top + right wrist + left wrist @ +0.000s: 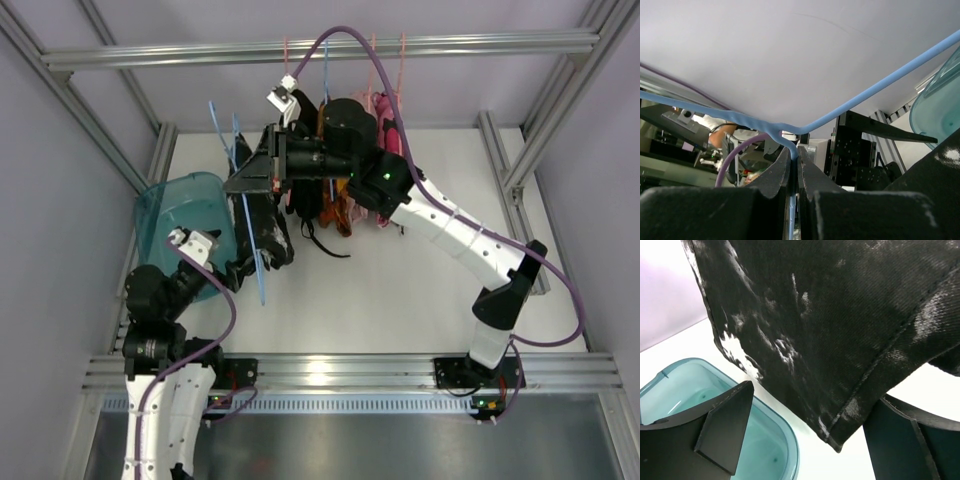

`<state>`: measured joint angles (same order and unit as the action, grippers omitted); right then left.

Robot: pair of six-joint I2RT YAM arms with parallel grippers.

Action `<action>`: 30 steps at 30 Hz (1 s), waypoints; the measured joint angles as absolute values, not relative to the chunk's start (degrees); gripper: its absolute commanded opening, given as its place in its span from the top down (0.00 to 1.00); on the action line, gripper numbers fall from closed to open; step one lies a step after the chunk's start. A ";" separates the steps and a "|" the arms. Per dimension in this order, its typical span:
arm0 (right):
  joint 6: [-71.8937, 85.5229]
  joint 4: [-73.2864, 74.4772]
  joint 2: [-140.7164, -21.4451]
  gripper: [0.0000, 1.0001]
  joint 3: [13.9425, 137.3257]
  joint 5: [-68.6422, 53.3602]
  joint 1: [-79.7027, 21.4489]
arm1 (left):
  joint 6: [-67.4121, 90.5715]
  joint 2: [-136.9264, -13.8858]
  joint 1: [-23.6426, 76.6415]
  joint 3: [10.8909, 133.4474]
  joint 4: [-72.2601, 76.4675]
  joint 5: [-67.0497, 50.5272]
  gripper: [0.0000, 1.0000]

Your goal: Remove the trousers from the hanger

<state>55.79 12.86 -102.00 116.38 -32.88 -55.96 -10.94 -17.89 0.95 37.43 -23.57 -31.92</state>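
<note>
Trousers of black cloth flecked with white [830, 330] hang with their stitched hem between the spread fingers of the left gripper [815, 405], which close on nothing. The hem sits just above the rim of the translucent teal plastic tub [790, 450]. The right gripper [794, 160] has its fingers pressed together on the stem of the thin blue wire hanger [865, 95], higher up and near the far right corner of the tub. Seen from overhead, the flecked trousers drape from that hanger just beside the tub. Further from the tub hang the plain black trousers with dangling straps [318, 235], then orange and pink garments [345, 212]. The right arm's wrist covers the waistbands and hanger tops, so how the cloth is hooked on cannot be made out. The left wrist view cuts the flecked trousers off at the top.
</note>
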 measured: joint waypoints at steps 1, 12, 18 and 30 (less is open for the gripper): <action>55.77 12.91 -102.00 1.00 116.51 -32.69 -55.99 | -10.44 -17.80 0.95 37.26 -23.18 -31.94 0.09; 55.81 12.93 -102.17 1.00 118.19 -32.23 -56.12 | -7.05 -18.02 0.91 36.97 -19.55 -32.21 0.01; 55.77 12.80 -102.17 1.00 118.19 -31.29 -56.14 | -3.88 -21.10 0.91 36.77 -15.94 -29.08 0.03; 56.66 11.81 -103.18 1.00 118.19 -30.96 -56.14 | 1.45 -20.82 0.91 36.01 -13.54 -29.15 0.01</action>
